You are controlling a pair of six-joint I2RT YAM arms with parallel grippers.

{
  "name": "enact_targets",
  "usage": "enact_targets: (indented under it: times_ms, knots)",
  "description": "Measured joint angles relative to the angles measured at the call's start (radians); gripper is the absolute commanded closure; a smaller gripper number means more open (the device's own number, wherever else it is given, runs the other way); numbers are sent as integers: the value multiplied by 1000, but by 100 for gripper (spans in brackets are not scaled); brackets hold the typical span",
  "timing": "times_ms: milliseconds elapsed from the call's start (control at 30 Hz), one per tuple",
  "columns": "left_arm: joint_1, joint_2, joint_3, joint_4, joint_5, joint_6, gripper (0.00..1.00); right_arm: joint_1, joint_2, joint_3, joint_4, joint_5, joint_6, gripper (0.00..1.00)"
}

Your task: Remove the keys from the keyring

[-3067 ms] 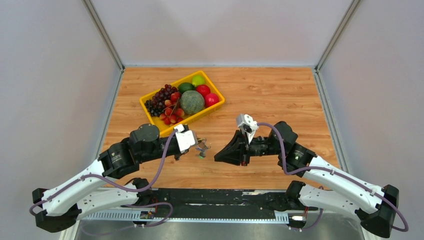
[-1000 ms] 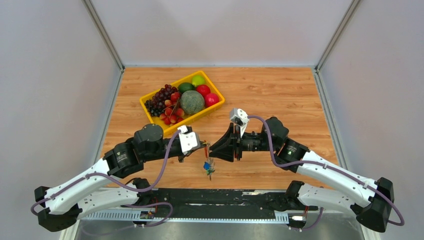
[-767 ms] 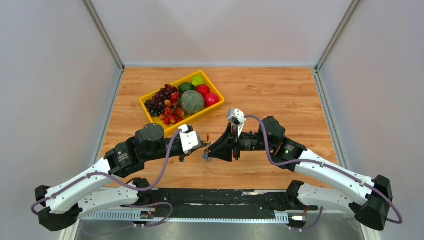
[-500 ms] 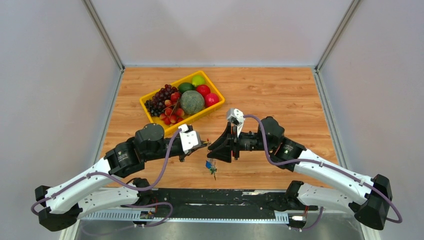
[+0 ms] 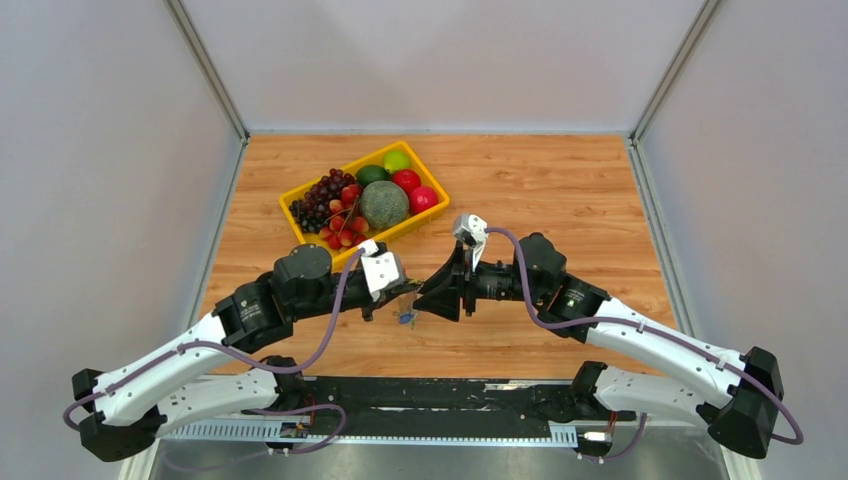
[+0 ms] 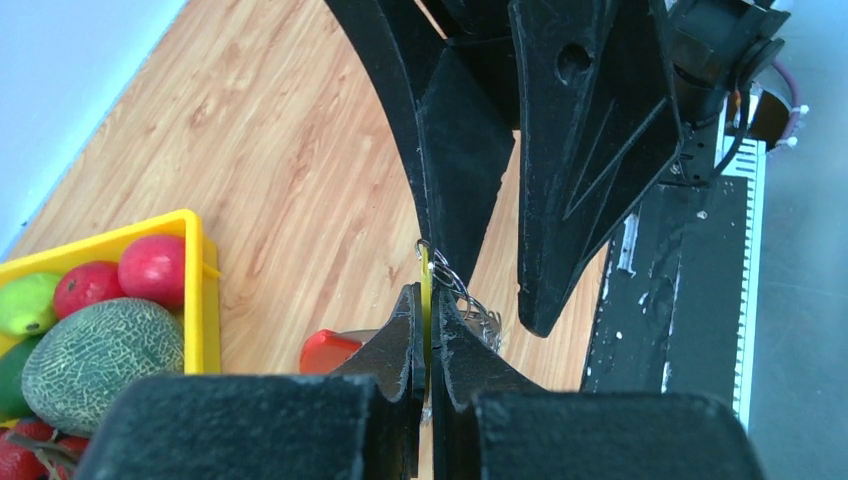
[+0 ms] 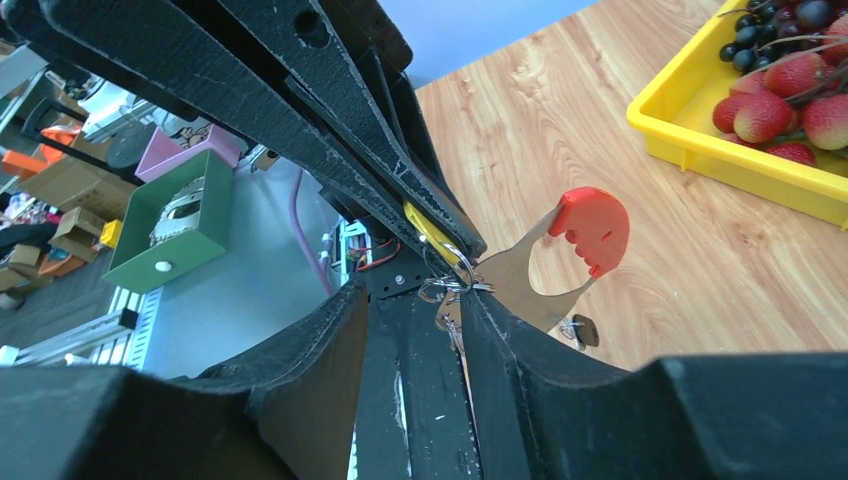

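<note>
Left hand (image 6: 425, 296): we see it pinching the yellow key (image 6: 425, 272);
Right hand (image 7: 412, 300): spread, flanking the keyring (image 7: 447, 283);
Red tag (image 7: 592, 228): hangs beside them, over the surface (image 7: 560, 110)

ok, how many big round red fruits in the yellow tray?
2 red fruits. One near the tray's far corner, by the light green fruit; the other at its right corner, beside the melon. Grapes may hide more.

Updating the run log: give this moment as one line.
left gripper: shut on yellow key | right gripper: open, straddling keyring | yellow key: not yet off
</note>
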Motion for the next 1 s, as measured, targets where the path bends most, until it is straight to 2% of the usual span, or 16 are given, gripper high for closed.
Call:
enact_targets:
  times_ms: [167,367,533,633,667,1000]
  knots:
    - [0,26,7,7,-43,-44,100,0,-5,0,-14,57,-5,57]
    - [1,115,76,-22,-107,-119,100,-1,-18,-2,-36,140,-21,68]
    - [1,190,150,-80,-156,-179,100,-1,-19,-2,-55,223,-41,79]
    - [1,227,190,-118,-184,-215,100,-1,-19,-2,-62,267,-54,98]
    - [1,238,202,-130,-191,-225,100,0,-19,-2,-64,278,-59,100]
    - [-2,290,264,-208,-286,-344,100,1,-81,-39,-83,372,-84,100]
